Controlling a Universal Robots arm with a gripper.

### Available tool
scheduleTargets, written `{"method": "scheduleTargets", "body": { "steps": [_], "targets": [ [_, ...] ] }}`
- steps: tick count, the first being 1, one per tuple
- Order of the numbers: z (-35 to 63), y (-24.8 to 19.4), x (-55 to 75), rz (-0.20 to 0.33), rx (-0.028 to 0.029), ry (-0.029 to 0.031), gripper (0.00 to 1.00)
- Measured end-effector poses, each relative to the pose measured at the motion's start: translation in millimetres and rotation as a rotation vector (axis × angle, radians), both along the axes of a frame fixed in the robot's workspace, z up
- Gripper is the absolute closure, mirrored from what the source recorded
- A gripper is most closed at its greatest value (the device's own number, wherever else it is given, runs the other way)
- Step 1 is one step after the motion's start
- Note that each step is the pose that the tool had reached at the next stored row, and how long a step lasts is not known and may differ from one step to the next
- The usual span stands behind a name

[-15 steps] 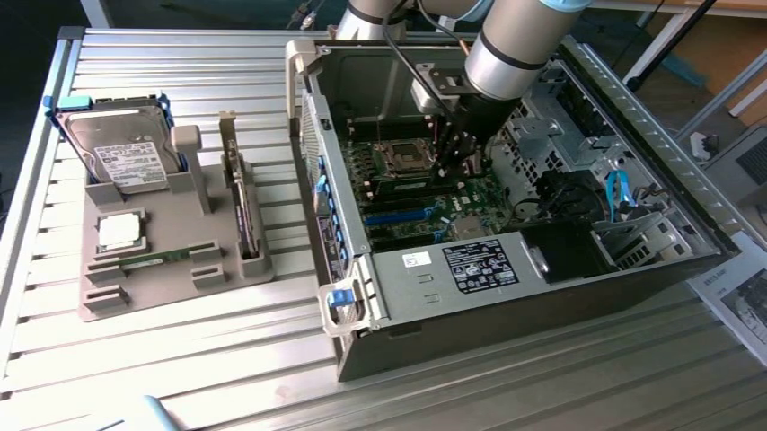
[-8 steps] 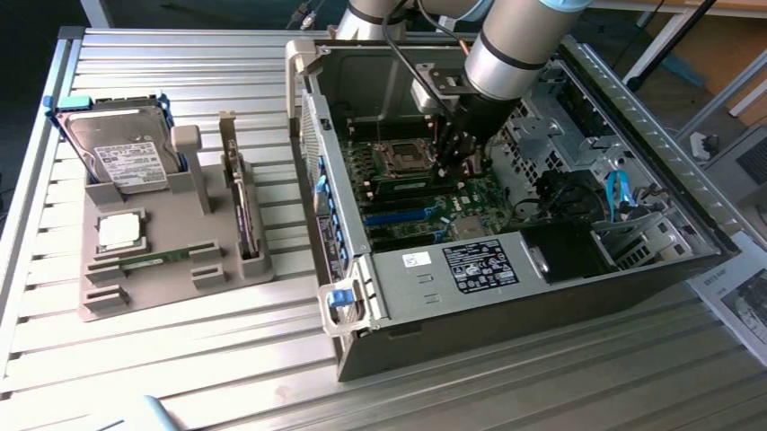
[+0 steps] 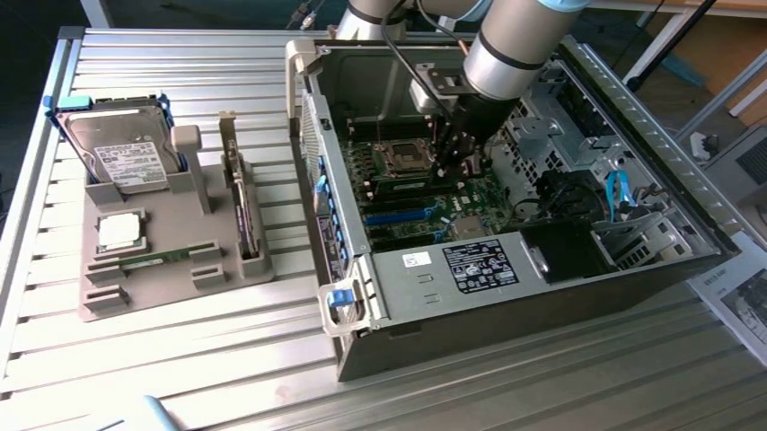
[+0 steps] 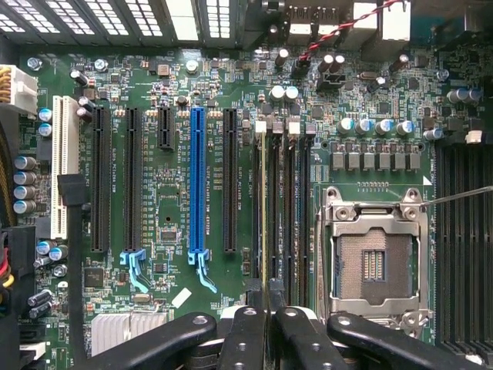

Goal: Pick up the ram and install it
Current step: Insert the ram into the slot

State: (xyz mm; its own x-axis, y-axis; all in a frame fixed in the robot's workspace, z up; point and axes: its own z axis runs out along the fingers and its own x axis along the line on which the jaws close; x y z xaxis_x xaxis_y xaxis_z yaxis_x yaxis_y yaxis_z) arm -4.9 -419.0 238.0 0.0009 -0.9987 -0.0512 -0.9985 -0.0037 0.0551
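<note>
Pinching the ram (image 4: 266, 202) edge-on, the gripper (image 4: 267, 312) hides its end — seating unclear

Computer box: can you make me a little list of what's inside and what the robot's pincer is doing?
computer case: open, inside showing
green board: fixed inside the case, with many long slots
pincer: low over the board, shut on the ram stick
ram stick: thin, seen edge-on, lined up with a long slot
chip socket: empty, beside those slots
tray: outside the case, on the exterior view's left
on the tray: hard drive, silver chip
</note>
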Motion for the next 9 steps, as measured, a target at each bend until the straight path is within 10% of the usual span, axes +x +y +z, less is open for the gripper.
{"method": "scheduleTargets", "body": {
  "steps": [9],
  "targets": [
    [0.0, 0.0, -0.1, -0.006, -0.0001, 0.0, 0.88]
  ]
}}
